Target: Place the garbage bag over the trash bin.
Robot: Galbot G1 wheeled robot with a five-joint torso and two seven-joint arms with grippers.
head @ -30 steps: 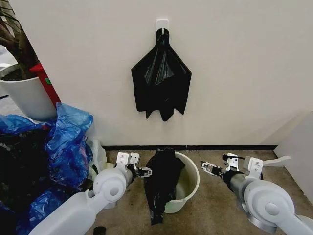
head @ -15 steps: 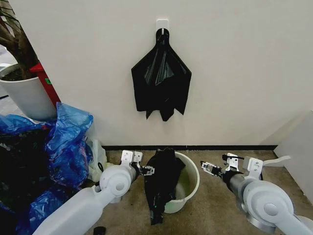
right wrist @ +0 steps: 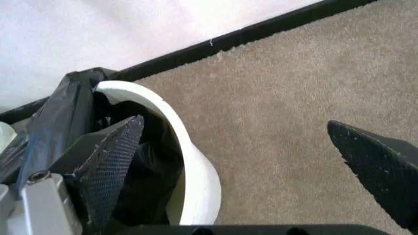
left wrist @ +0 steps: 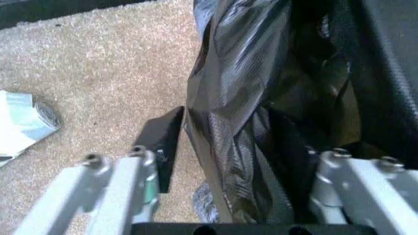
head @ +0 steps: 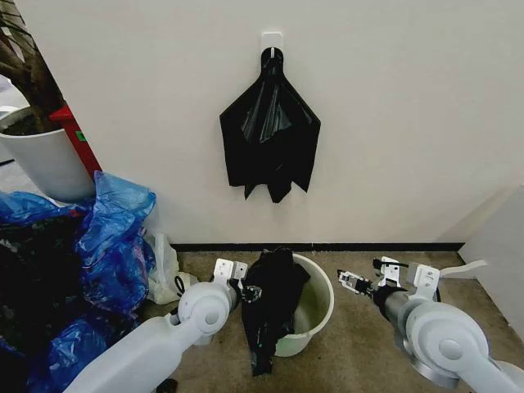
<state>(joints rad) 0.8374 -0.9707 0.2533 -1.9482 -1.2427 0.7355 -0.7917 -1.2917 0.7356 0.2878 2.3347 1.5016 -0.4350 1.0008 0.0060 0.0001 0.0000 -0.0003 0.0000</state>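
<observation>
Down on the carpet (head: 360,352), the bag (head: 270,307) hangs glossy, black and wrinkled over the bin (head: 315,315), draped across the rim at the bin's 9 o'clock side and trailing down the outside wall to the floor. Part of it sits inside the off-white bin, whose tapered side and rolled rim stay bare from about 12 to 5 o'clock.

At the bag's 9 o'clock edge the left gripper (head: 250,292) has its jaws about half shut and closing, with a thick fold of the black plastic (left wrist: 248,147) lying between the two fingers (left wrist: 163,147); whether they press on it I cannot tell. The right gripper (head: 354,283) hovers at the bin's 3 o'clock, apart from the rim, jaws wide apart and holding nothing.

On the wall at 12 o'clock another black bundle (head: 270,131) hangs from a white hook (head: 272,41). Blue bags (head: 110,237) pile up at 9 o'clock, with a white plant pot (head: 45,160) behind them at 10 o'clock. A pale scrap (left wrist: 23,125) lies on the carpet near the left gripper. A black baseboard (head: 368,246) runs where the white wall (head: 409,123) meets the floor.
</observation>
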